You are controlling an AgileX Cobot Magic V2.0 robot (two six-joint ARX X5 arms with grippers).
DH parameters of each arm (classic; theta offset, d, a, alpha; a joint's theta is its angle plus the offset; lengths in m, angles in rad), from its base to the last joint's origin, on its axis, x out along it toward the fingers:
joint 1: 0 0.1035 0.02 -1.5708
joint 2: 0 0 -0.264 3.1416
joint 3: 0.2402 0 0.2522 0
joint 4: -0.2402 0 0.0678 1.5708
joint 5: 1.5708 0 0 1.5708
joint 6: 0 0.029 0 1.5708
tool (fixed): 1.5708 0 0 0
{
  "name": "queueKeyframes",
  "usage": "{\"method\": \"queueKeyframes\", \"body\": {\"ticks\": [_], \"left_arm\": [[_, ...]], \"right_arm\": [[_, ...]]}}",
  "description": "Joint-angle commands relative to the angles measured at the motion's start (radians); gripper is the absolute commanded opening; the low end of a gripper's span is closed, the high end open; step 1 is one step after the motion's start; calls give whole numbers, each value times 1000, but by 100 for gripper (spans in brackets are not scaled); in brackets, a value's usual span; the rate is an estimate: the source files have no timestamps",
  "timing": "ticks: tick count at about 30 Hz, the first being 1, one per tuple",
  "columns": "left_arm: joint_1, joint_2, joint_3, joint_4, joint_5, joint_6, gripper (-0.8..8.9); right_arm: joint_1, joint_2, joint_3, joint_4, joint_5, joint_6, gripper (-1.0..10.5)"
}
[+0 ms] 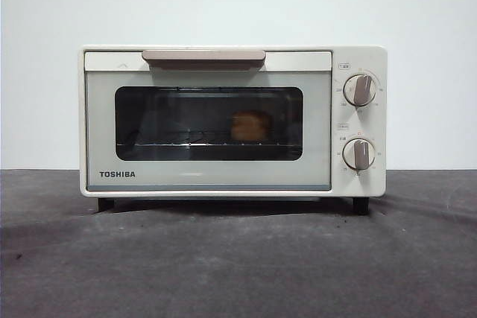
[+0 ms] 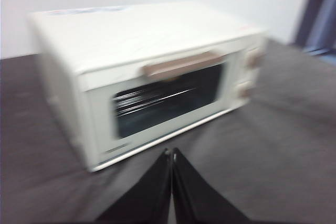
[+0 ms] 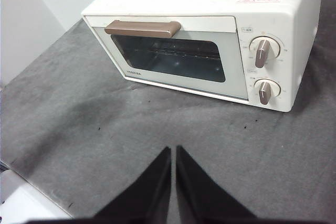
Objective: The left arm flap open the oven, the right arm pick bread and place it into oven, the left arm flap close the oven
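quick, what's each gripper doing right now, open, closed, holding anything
Left gripper: closed, holding nothing.
Right gripper: closed, holding nothing.

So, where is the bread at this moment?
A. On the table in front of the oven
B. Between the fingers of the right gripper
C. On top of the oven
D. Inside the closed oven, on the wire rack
D: the bread shows through the dark window of the oven, whose door is shut.
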Motion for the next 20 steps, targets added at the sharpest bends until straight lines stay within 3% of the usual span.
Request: {"method": "queueKeyframes", "body": {"ticks": [1, 3, 6, 9, 20], "left_arm": [[13, -78, -135, 68, -101, 64, 10], [22, -146, -246, 122, -161, 52, 10], [39, -233, -372, 191, -249, -67, 10], [50, -226, -439, 241, -330, -128, 10], [77, -227, -565, 459, -449, -141, 10]], "right_arm": [[10, 4, 17, 10, 2, -12, 11], [10, 4, 17, 10, 2, -12, 11], [10, 4, 17, 10, 2, -12, 11], [10, 4, 17, 9, 1, -12, 11], [10, 4, 17, 10, 2, -12, 11]]}}
